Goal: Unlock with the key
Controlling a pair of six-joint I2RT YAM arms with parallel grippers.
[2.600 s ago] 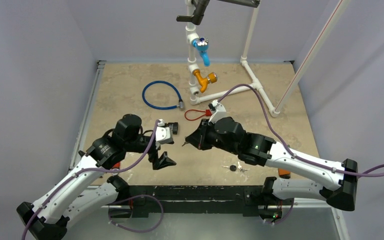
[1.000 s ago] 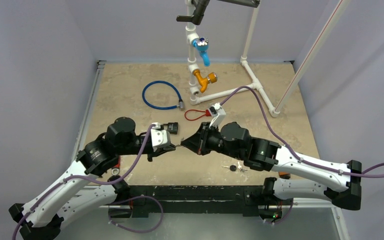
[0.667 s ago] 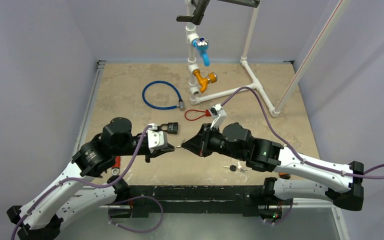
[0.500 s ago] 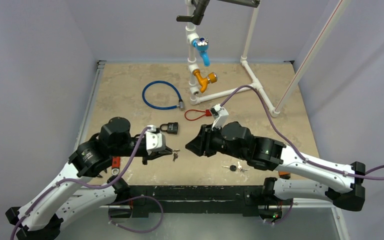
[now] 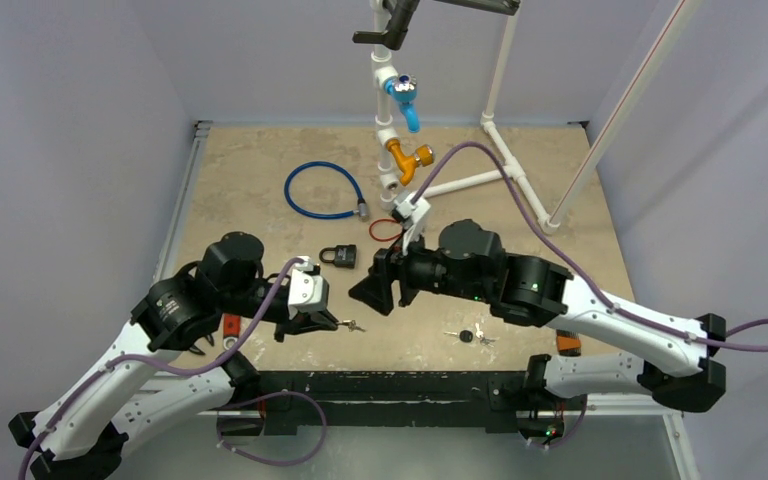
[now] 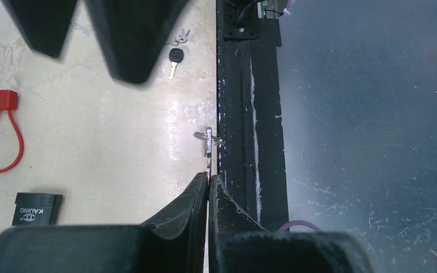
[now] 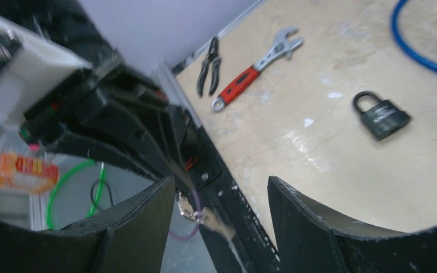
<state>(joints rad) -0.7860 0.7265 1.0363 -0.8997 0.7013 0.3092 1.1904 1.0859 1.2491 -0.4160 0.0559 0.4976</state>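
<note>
A small silver key [image 5: 353, 326] sticks out from the fingertips of my left gripper [image 5: 334, 322], which is shut on it well above the table. In the left wrist view the key [image 6: 209, 141] points away from the pinched gripper [image 6: 209, 180]. The black padlock [image 5: 339, 257] lies flat on the table behind it, untouched, and also shows as the padlock [image 7: 381, 116] in the right wrist view. My right gripper [image 5: 372, 292] hangs open beside the padlock, facing the left one. Through the right gripper [image 7: 222, 202] the key [image 7: 205, 215] shows blurred, with nothing touching these jaws.
A second, black-headed key [image 5: 468, 336] lies near the front edge. A blue cable loop [image 5: 324, 190] and a red cable lock [image 5: 388, 229] lie further back, near white pipes with valves [image 5: 405, 160]. A red-handled wrench [image 7: 256, 68] and pliers [image 7: 209, 73] lie at the left edge.
The two grippers met tip to tip over the key. The right one then opened and drew back. The left one, still shut on the key, moved toward the near edge.
</note>
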